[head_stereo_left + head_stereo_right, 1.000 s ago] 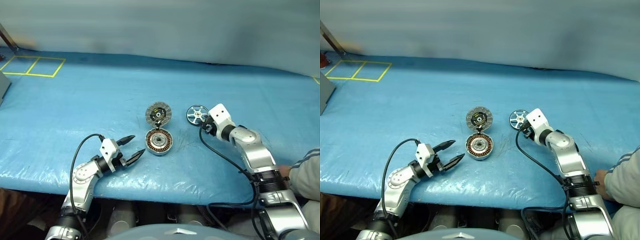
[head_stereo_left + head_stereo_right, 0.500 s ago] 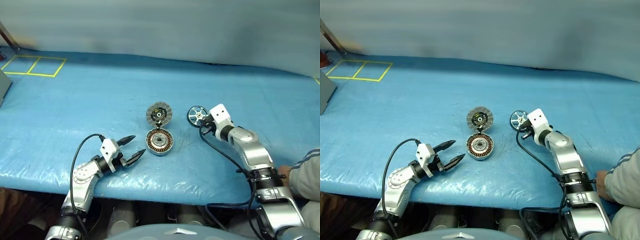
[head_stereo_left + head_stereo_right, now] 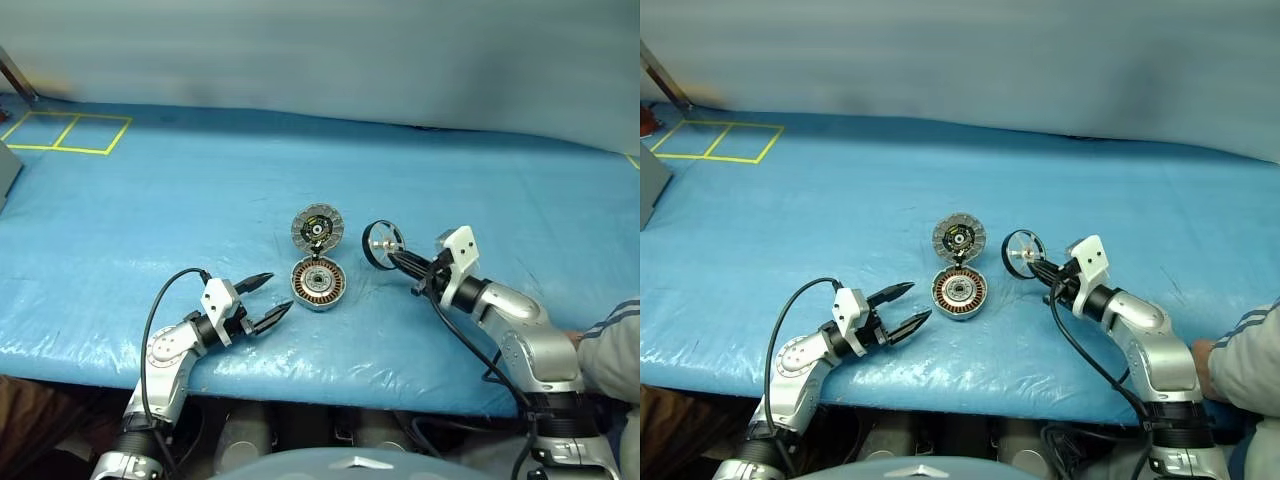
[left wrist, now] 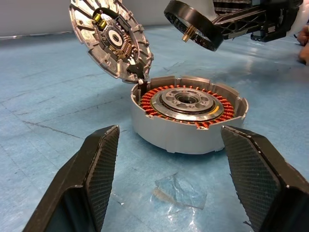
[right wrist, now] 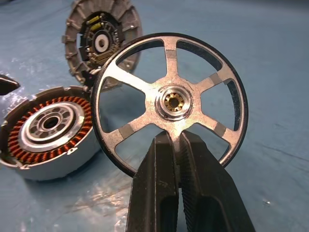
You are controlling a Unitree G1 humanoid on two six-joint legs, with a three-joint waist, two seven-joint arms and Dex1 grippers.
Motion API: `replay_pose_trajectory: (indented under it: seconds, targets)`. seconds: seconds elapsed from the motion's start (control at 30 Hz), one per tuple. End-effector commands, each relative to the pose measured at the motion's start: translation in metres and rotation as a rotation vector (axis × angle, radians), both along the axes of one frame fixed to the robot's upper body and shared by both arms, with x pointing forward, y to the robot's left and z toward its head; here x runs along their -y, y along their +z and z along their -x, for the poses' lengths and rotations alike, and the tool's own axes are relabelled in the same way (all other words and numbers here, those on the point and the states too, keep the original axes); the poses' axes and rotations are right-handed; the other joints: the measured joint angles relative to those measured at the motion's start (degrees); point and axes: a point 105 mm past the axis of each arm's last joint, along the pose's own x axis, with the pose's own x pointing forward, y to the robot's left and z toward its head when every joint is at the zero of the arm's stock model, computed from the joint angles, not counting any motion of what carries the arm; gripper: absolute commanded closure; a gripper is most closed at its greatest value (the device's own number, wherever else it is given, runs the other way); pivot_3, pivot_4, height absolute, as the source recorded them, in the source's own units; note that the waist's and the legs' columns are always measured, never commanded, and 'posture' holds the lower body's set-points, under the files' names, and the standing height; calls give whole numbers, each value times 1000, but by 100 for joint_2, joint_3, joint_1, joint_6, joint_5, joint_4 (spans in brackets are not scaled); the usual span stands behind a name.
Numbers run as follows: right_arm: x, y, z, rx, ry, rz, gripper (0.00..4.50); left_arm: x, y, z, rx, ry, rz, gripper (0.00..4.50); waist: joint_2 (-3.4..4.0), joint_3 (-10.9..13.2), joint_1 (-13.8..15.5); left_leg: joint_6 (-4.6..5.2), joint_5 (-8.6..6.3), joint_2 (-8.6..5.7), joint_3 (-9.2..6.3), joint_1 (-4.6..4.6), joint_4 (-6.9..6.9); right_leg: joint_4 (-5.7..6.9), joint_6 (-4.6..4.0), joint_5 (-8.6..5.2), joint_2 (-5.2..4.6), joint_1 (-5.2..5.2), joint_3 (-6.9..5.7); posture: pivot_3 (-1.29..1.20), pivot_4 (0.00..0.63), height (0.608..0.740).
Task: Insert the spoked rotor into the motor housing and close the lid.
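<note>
**Rotor gripped and off the desk; insertion not yet made**

Nearest, at the desk's [image 3: 120,200] front-left edge, the left claw [image 3: 268,298] is held wide open and empty, fingers pointing at the motor housing [image 3: 318,284] just to its right, not touching. Near right, the right claw [image 3: 1037,266] is shut on the spoked rotor [image 3: 382,245], pinched at a lower spoke near the hub, as seen in the right wrist view. The rotor is carried on edge, clear of the desk, just right of the housing & slightly farther.

The housing sits mid-desk, copper windings exposed, cavity unfilled. Just beyond it the lid [image 3: 318,226] stands tipped open, joined at the housing's far edge, inner face toward the robot.

Step in hand, as judged: carry phase, rotor picked, en route to housing. Next move calls for the rotor to be brought flat, centred over the hub & lowered in; the lid is then to be folded down, poss. w/ the left claw steadying.

Count: 1 rotor, 1 housing, 1 lid, 2 claws. A person's sleeve [image 3: 612,345] is seen at far right.
</note>
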Motion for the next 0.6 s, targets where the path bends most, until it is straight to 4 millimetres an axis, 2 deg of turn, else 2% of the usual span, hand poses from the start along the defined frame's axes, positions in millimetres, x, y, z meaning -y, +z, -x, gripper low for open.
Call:
replay_pose_trajectory:
  seconds: [0.03,0.17,0.6]
  targets:
    - [-27,20,11,65,131,-26,4459,-1,7,-1,25,-10,-5,929,0,0,-6,0,0,1,-1,1,0,0,-1,-1,1,0,1,0,150,740]
    - [-50,23,18,94,234,11,4459,-1,6,-1,31,-8,-18,929,0,0,1,-1,0,3,-4,2,0,1,-5,-3,3,0,-1,0,150,740]
    - [-77,11,19,88,346,66,4459,3,7,-1,37,-30,-25,929,-1,0,12,0,-1,0,-4,-1,-1,-7,-6,-3,0,1,-3,0,150,740]
